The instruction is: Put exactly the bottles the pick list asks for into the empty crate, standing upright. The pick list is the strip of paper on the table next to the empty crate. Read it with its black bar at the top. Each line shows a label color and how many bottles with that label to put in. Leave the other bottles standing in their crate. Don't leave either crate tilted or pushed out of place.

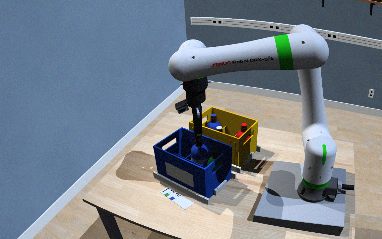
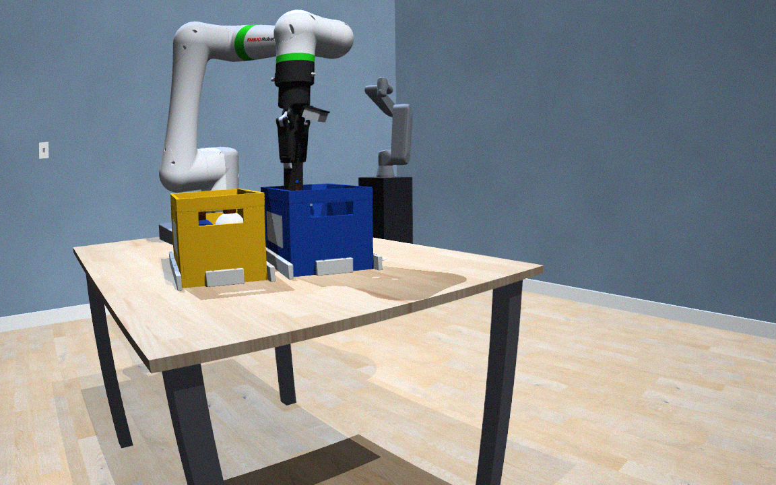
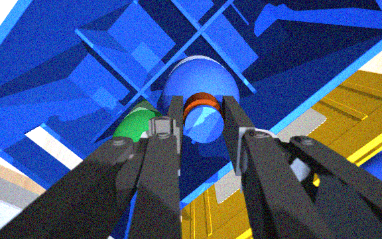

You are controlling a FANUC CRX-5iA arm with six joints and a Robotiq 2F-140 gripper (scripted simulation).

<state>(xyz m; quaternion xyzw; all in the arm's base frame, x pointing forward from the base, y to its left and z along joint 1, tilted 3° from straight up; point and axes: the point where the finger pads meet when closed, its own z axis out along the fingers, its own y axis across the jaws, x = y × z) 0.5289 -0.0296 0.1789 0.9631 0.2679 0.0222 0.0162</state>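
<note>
My gripper [image 1: 199, 142] is shut on the neck of a blue bottle [image 1: 199, 153] and holds it upright, low inside a compartment of the blue crate [image 1: 192, 162]. In the wrist view the fingers grip the blue bottle's cap [image 3: 203, 124] above its round body [image 3: 200, 79]. A green bottle [image 1: 214, 158] stands in the neighbouring compartment; it also shows in the wrist view [image 3: 134, 123]. The yellow crate [image 1: 224, 133] behind holds a blue bottle [image 1: 213, 121], a red bottle [image 1: 242, 130] and a white-capped one [image 1: 219, 128]. The pick list [image 1: 176, 197] lies in front of the blue crate, with a green and a blue square.
Both crates sit side by side in grey corner brackets on the table [image 2: 294, 289]. The robot base [image 1: 314, 181] stands on a grey plate to the right. The table's edges are close in front of and left of the blue crate.
</note>
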